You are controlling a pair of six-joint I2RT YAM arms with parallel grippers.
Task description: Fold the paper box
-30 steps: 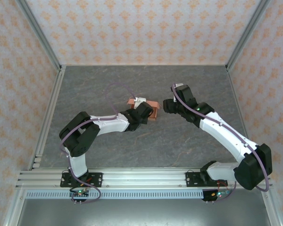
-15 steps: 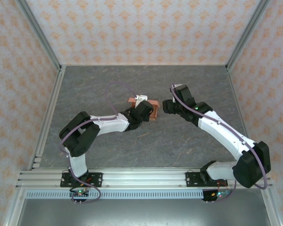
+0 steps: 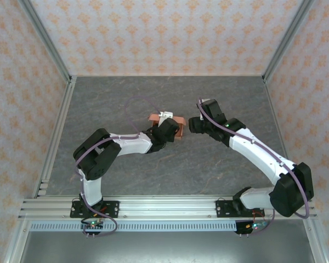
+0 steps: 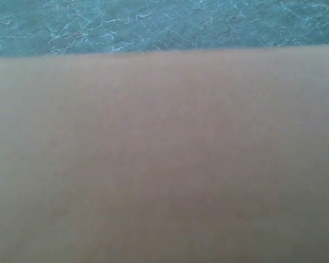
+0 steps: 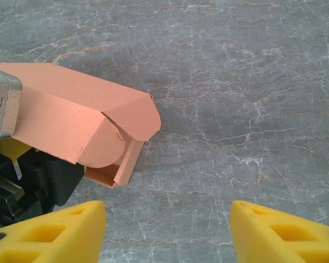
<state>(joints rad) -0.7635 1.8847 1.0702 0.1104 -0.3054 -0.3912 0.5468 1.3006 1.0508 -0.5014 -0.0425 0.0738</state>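
Observation:
The paper box [image 3: 178, 127] is a small, partly folded salmon-orange carton resting on the table's middle. In the right wrist view the paper box [image 5: 66, 123] lies at the left, its rounded end flaps loose over an open end. My left gripper [image 3: 167, 130] is at the box's near side, pressed close to it. In the left wrist view blurred orange cardboard [image 4: 164, 164] hides the fingers, so their state is unclear. My right gripper [image 5: 167, 230] stands open just right of the box, apart from it, with bare table between its yellow fingertips [image 5: 60, 230].
The grey marble-patterned table [image 3: 126, 93] is enclosed by patterned walls and metal posts [image 3: 46, 49]. Both arm bases sit on the rail [image 3: 164, 207] at the near edge.
The left arm's elbow has shifted slightly right and its gripper has nudged along the box. The right gripper has stayed beside the box.

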